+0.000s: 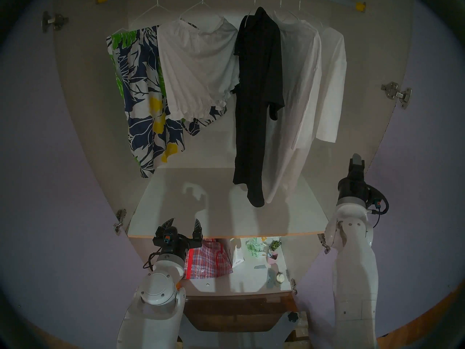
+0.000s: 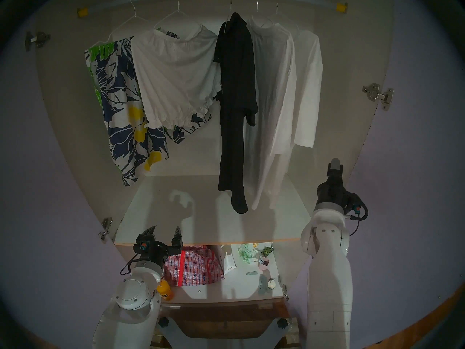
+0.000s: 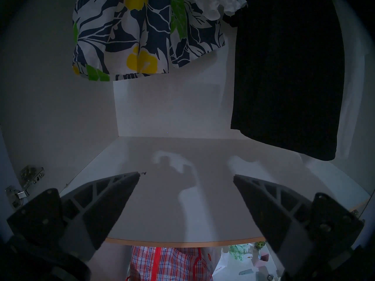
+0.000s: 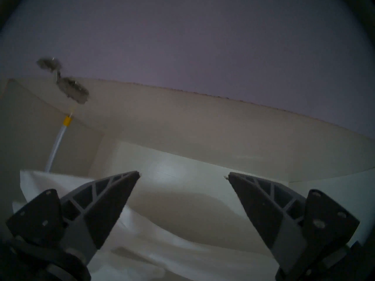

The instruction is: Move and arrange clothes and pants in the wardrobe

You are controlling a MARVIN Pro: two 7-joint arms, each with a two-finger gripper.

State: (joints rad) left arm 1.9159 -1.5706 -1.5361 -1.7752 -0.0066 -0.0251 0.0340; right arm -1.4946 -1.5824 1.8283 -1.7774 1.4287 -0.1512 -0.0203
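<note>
Five garments hang on white wire hangers from the wardrobe rail (image 1: 327, 2). From left to right they are a leaf-print one (image 1: 141, 94), a white ruffle-hemmed one (image 1: 198, 71), a long black one (image 1: 256, 89) and two white long-sleeved ones (image 1: 302, 89) (image 1: 332, 84). My left gripper (image 1: 183, 223) is open and empty at the front edge of the white shelf (image 1: 226, 215), below the leaf-print garment (image 3: 142, 31). My right gripper (image 1: 355, 162) is open and empty by the right wall, below and to the right of the white long-sleeved garments; white cloth (image 4: 60, 183) lies just beyond its fingers.
Lilac doors (image 1: 37, 164) stand open on both sides on metal hinges (image 1: 397, 94). Under the shelf, a red plaid bag (image 1: 208, 260), a white bag (image 1: 237, 257), a pink cup (image 1: 273, 255) and an orange bottle (image 2: 164, 291) sit on a lower board.
</note>
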